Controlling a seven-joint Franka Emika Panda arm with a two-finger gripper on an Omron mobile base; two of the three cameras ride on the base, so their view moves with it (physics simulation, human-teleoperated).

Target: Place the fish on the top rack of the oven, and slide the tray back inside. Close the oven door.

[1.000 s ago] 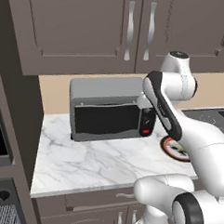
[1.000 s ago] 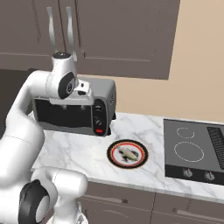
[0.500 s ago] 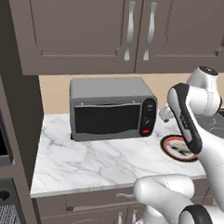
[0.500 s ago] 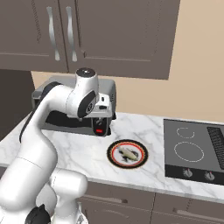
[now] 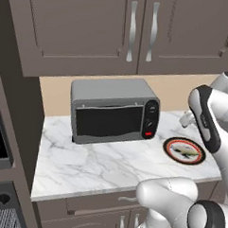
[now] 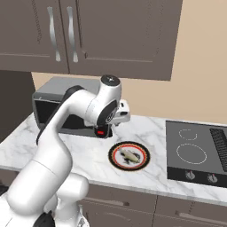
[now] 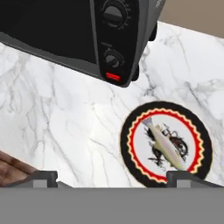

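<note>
My hand (image 7: pixel 112 177) hangs above the counter (image 5: pixel 99 165) with its jaws spread wide and nothing between them; the two dark fingertips (image 7: pixel 43 176) frame the lower edge of the hand view, well apart from each other. The fish (image 7: pixel 165 151) lies pale and slender on a round plate (image 7: pixel 131 131) with a black rim and a red and yellow ring, just beside the small grey toaster oven (image 5: pixel 113 110) (not the oven I am meant to load). I judge the plate keeps the fish lifted clear of the marble, which should let my fingers close along its narrow body; it lies slantwise across the plate, so I will likely need to turn my wrist to match. From the right base view my arm (image 6: pixel 66 128) bends over the counter towards the plate; the cooktop (image 6: pixel 197 153) sits further right. Picking up is not yet begun.
</note>
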